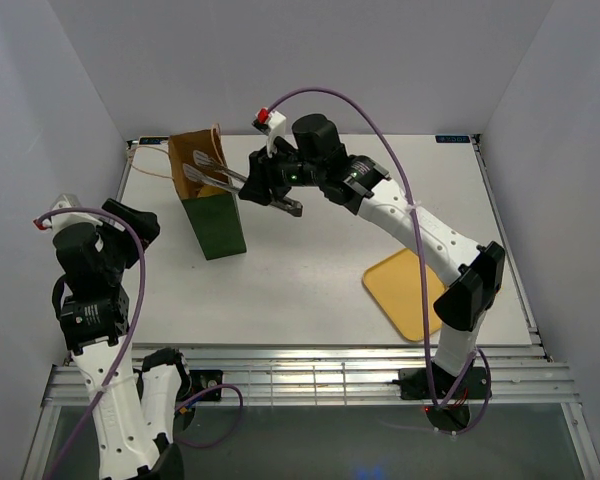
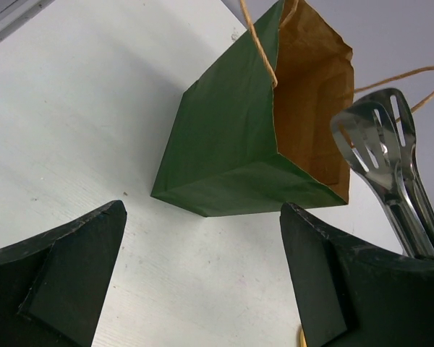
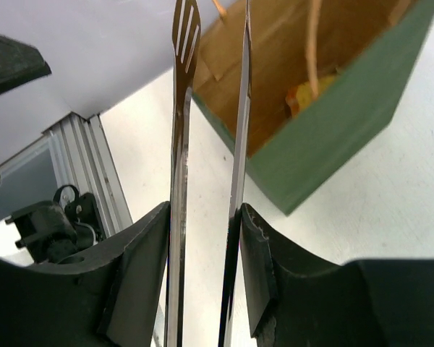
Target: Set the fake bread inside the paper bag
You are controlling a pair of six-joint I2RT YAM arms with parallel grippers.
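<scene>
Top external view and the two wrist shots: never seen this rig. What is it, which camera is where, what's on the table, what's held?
The machine is a left arm and a right arm bolted at the near edge of a table. The top view looks down from above and behind them; each wrist view rides on one arm, looking past its own gripper. On the table stand a green paper bag and a yellow tray. The right gripper holds metal tongs, their tips over the bag's mouth. The left gripper is open and empty. The right wrist view shows a yellowish piece inside the bag, likely bread.
</scene>
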